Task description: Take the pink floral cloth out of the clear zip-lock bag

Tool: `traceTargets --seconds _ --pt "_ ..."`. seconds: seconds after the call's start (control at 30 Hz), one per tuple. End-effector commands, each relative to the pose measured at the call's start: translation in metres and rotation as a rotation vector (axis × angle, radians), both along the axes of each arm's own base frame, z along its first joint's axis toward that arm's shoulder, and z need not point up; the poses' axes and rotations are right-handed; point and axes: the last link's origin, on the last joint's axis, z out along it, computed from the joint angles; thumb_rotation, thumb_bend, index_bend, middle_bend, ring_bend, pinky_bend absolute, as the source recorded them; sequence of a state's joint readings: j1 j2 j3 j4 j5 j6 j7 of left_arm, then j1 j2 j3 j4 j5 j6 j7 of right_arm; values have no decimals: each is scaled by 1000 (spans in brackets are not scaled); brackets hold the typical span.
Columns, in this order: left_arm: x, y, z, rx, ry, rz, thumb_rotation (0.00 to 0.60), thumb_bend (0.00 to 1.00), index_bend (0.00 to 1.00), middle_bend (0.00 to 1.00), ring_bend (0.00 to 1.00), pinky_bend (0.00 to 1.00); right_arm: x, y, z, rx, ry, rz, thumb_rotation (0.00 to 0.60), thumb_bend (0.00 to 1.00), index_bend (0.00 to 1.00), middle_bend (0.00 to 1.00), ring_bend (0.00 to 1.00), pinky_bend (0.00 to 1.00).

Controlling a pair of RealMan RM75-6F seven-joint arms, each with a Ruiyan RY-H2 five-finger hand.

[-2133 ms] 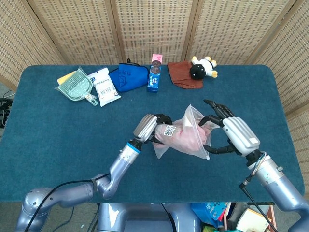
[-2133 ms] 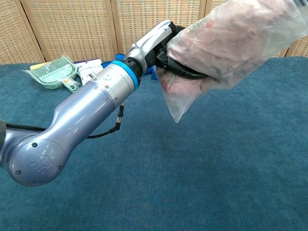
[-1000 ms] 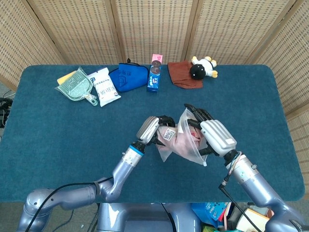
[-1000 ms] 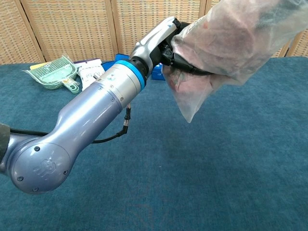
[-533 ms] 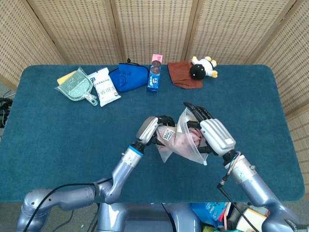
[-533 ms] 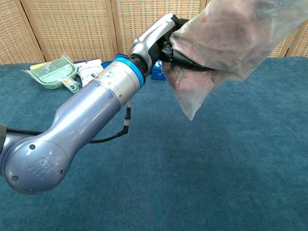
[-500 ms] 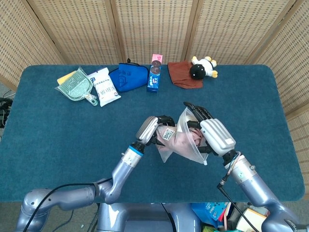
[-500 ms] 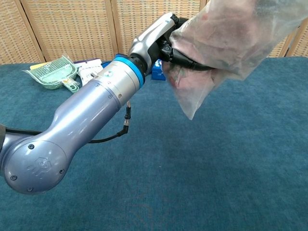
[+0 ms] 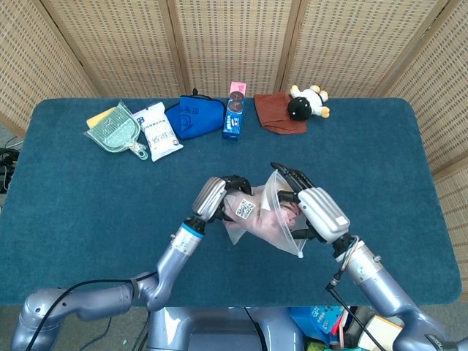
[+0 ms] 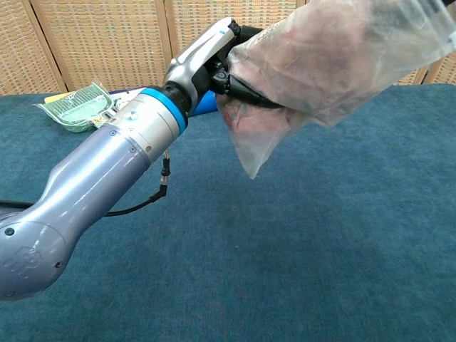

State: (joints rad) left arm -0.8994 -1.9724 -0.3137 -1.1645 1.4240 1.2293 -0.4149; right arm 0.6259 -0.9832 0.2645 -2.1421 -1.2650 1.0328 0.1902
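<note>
Left hand (image 9: 213, 196) gripping the clear zip-lock bag (image 9: 265, 218) aloft, pink floral cloth (image 9: 272, 219) inside between both hands' fingers, right hand (image 9: 311, 208) curled at the mouth, grasp unclear; risk of dragging bag along or tearing it.

Blue-carpeted table (image 9: 88, 197), green dustpan (image 9: 111, 129), white packet (image 9: 159, 130), blue pouch (image 9: 194, 117), small box (image 9: 234, 111), brown cloth (image 9: 274, 113), cow plush (image 9: 307, 102)
</note>
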Motion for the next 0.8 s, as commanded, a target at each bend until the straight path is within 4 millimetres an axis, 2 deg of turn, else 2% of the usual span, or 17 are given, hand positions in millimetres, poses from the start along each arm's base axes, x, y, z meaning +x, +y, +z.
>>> traceTargets --seconds 0.03,0.2,0.3,0.5,0.57,0.67,0.8 --pt "-21 -8 4 53 59 -18 600 181 667 581 491 530 -7 2 -15 60 -28 9 600 878 706 0 0 0" --pt "-47 -19 10 120 113 -12 600 181 642 516 452 530 -14 3 -32 108 -46 21 600 878 706 0 0 0" --pt "-61 -26 12 140 126 10 600 180 541 420 377 512 -17 4 -42 136 -44 25 600 879 706 0 0 0" --pt "-87 -41 14 101 173 64 600 181 198 85 82 282 -23 2 -59 199 -39 10 600 878 706 0 0 0" --pt "-98 -48 15 58 202 89 600 181 74 8 8 154 -30 2 -67 230 -25 -6 600 878 706 0 0 0" --pt "-111 -56 23 15 253 102 600 181 0 0 0 15 -40 -1 -76 268 -1 -35 600 878 706 0 0 0" --pt "-125 -59 39 21 299 122 600 180 0 0 0 0 -59 -6 -83 311 57 -84 600 878 706 0 0 0"
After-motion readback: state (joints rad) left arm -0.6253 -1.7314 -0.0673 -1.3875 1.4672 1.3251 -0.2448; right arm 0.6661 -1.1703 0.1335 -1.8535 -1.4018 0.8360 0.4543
